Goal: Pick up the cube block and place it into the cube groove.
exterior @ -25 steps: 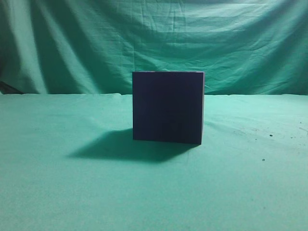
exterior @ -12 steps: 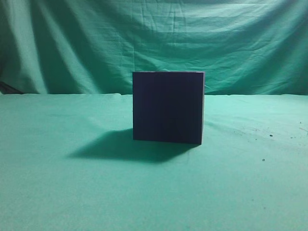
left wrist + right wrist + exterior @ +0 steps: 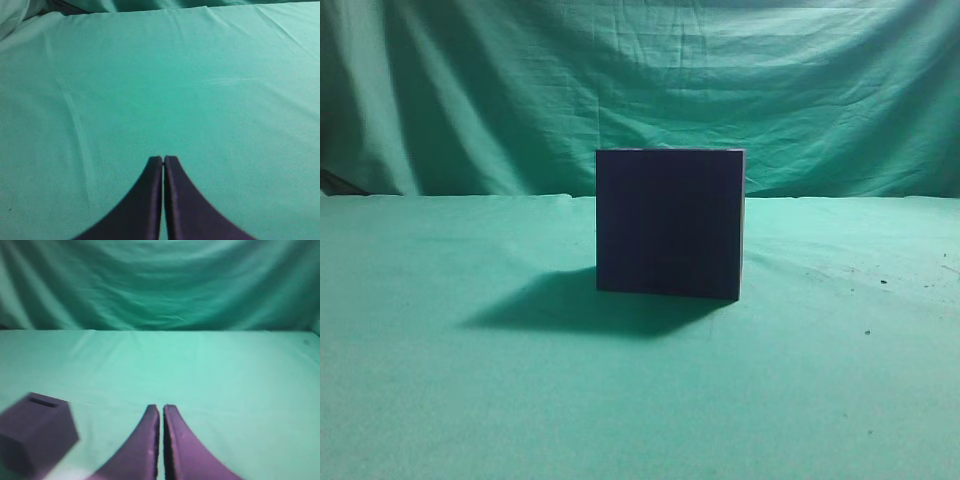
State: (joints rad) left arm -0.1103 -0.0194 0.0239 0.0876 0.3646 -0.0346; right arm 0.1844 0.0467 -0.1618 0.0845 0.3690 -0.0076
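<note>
From the front, a dark, matte, flat-faced box (image 3: pixel 669 223) with a thin pale right edge stands on wrinkled green cloth (image 3: pixel 440 400). The left wrist shows its gripper (image 3: pixel 163 160), curved dark fingers pressed together over bare cloth. The right gripper (image 3: pixel 160 409) is likewise closed and empty; the box (image 3: pixel 37 432), with a slot in its top, sits at lower left. The small block appears nowhere.

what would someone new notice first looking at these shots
The eye goes first to the big dark navy-purple box standing alone mid-table on the green cloth in the exterior view, throwing a shadow to its left. Next come the dark fingers pressed together at the bottom of each wrist view, the left gripper over bare cloth. The right gripper has a dark purple block with a slot in its top at lower left.
</note>
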